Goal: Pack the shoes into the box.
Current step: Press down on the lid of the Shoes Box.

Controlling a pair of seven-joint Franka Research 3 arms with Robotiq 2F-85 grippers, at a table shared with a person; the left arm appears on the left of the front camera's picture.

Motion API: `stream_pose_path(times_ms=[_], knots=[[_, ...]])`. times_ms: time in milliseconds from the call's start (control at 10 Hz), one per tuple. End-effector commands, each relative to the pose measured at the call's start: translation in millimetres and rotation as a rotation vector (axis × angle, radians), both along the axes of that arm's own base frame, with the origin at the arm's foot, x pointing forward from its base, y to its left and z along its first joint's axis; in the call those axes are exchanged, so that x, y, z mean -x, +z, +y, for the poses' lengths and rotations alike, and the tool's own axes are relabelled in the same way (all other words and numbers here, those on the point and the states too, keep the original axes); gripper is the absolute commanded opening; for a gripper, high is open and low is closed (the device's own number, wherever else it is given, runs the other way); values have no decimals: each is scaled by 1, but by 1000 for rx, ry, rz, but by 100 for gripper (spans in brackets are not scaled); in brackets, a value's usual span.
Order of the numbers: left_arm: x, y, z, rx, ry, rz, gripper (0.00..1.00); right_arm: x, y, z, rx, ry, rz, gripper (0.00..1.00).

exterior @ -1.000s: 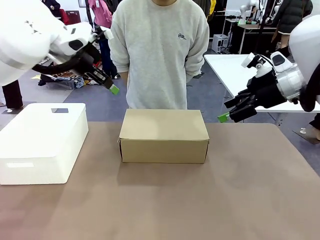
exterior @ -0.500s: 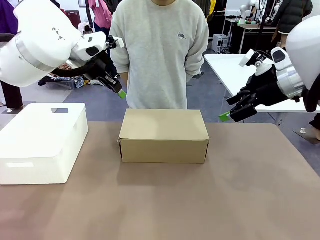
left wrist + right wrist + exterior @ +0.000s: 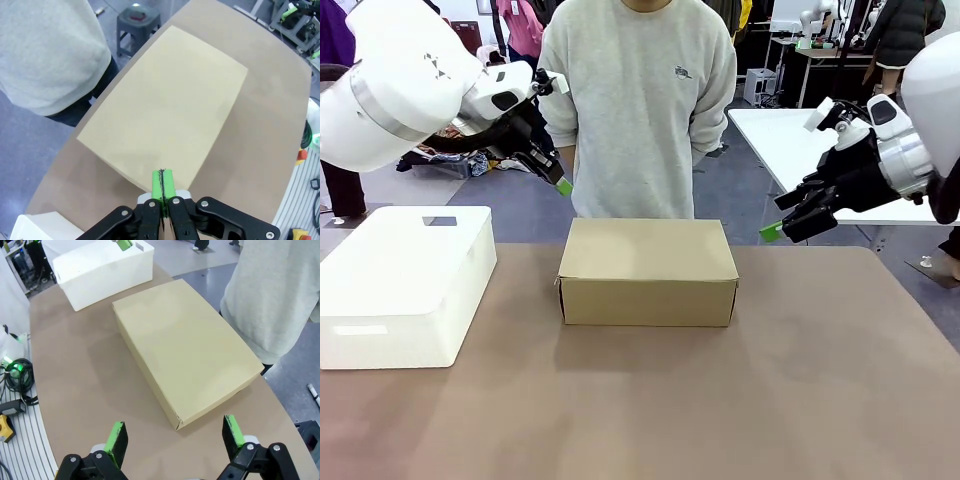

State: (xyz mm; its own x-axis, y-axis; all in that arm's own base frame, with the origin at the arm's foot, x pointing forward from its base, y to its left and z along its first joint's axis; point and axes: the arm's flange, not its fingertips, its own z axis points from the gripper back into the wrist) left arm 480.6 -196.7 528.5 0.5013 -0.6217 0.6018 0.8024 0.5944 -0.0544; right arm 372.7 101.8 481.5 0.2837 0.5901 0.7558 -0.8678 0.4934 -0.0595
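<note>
Closed box (image 3: 648, 272) — open tabletop (image 3: 720, 400) around, seemingly

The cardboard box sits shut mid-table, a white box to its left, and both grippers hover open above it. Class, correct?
Not quite: the left gripper is shut, pads pressed together in the left wrist view. The right gripper is open; the cardboard box and white box are as stated.

Brown table (image 3: 840, 400), closed cardboard box (image 3: 648, 268), white box (image 3: 405, 282)
</note>
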Motion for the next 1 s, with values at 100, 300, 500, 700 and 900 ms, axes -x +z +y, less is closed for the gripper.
stream_pose_path(times_ms=[100,300,500,700,900], knots=[[-5,0,-8,30,32,15,0,1,8,5,24,-34,1,100],[-26,0,-19,85,89,41,0,8,25,10,86,-93,15,100],[-46,-2,-29,116,99,82,0,19,37,9,111,-121,7,100],[-66,-9,-40,118,112,127,0,34,49,6,97,-144,-54,100],[-85,-19,-50,113,110,171,0,47,55,2,80,-158,-97,100]])
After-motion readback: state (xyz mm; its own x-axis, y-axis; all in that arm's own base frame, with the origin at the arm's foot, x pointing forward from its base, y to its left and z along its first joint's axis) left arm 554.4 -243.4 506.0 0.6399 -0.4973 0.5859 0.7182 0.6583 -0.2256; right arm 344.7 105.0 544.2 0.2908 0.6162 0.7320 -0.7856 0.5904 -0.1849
